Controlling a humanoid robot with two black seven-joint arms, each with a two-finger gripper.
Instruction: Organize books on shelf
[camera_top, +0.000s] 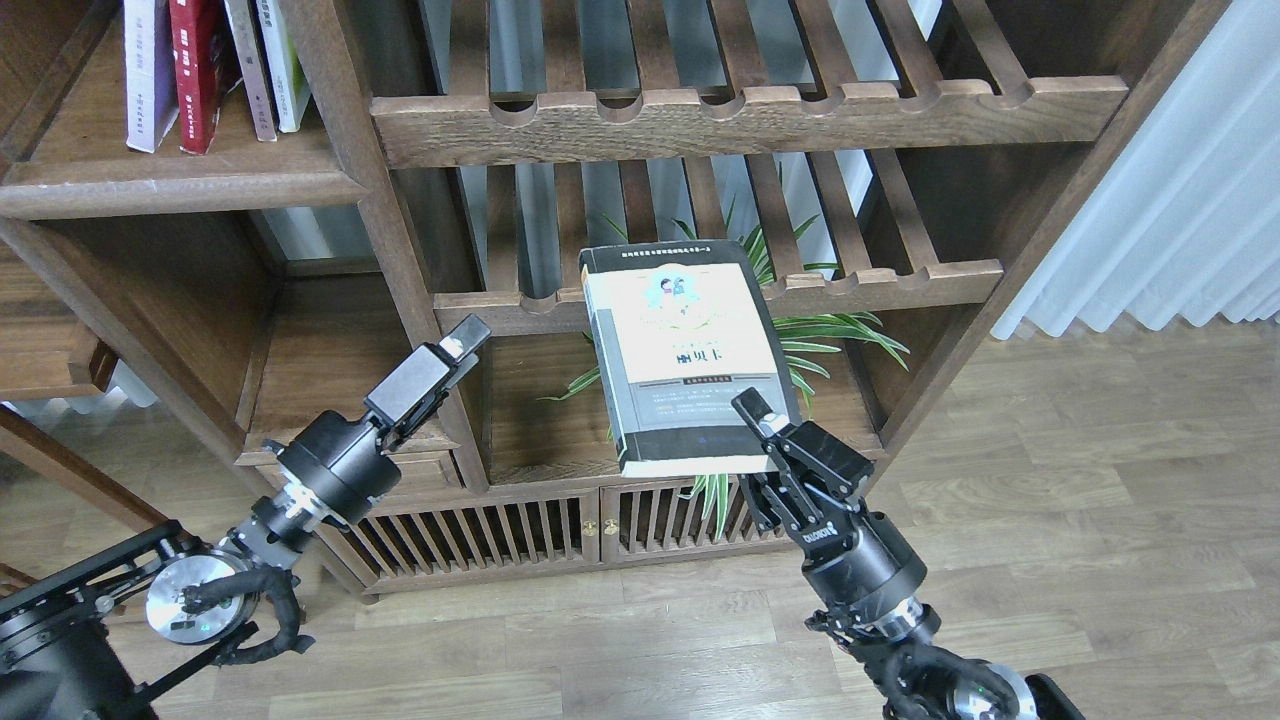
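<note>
My right gripper (762, 425) is shut on the lower right corner of the thick black book (680, 360) with the pale yellow-green cover panel. It holds the book cover-up and tilted in the air, in front of the lower slatted rack. The red book (200, 70) and the pale lavender-white book (148, 70) stand upright on the solid dark-brown shelf (170, 185) at the top left, next to two more thin books (270, 60). My left gripper (462, 345) is shut and empty, pointing up and right near the upright post below that shelf.
Two slatted racks (750, 110) with notched rails fill the middle of the bookcase. A potted spider plant (830, 335) sits behind the held book. A low cabinet with slatted doors (530, 530) is below. A white curtain (1180, 200) hangs at right.
</note>
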